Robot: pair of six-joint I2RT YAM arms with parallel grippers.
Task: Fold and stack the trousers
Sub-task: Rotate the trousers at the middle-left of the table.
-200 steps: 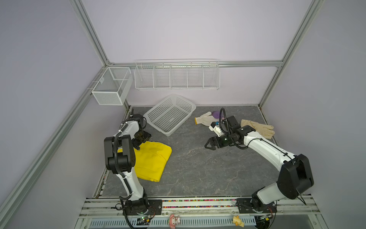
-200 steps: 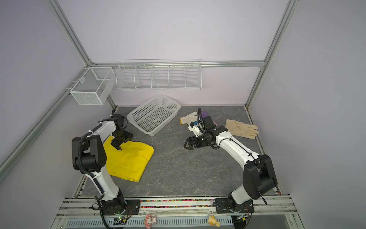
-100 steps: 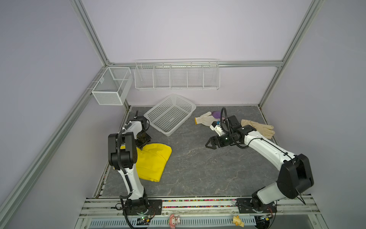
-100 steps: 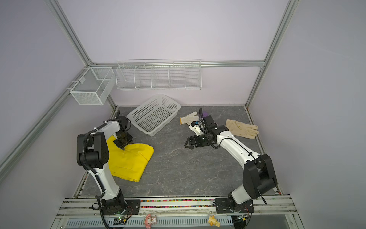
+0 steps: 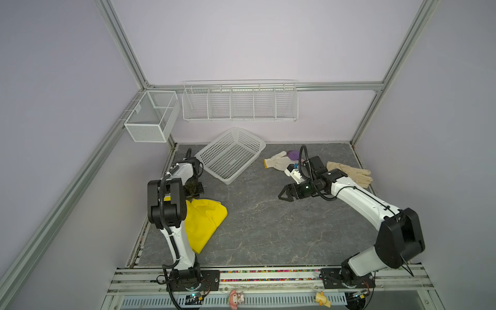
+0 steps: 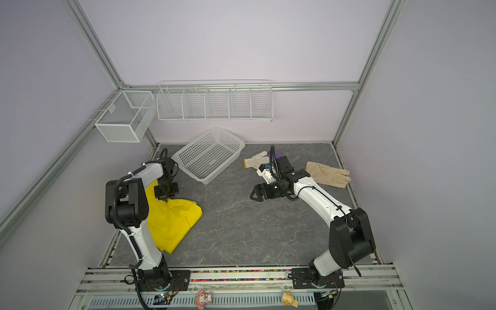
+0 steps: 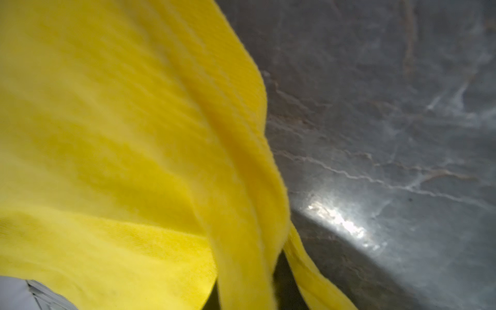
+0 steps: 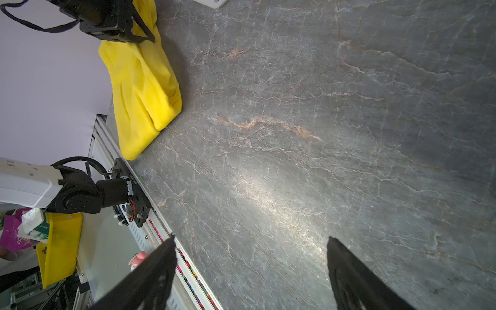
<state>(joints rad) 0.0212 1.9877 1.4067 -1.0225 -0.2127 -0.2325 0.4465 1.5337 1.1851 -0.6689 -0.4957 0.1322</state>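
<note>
The trousers (image 5: 205,222) lie bunched at the left side of the worktop (image 5: 268,228), in front of the basket (image 5: 230,155). The left tool (image 6: 167,198) points down at their far edge, its jaws pinched together on the fabric, and yellow cloth fills much of the left wrist view. The right tool (image 5: 283,193) hovers over bare worktop near the middle, its jaws wide apart and holding nothing.

Readable text, labels, numbers: we find none.
1. White-and-green packet (image 8: 34,223), right wrist view: dark print, too blurred for us to read.
2. Black base plate (image 8: 139,204), same view: faint lettering along its edge, too small to read.
</note>
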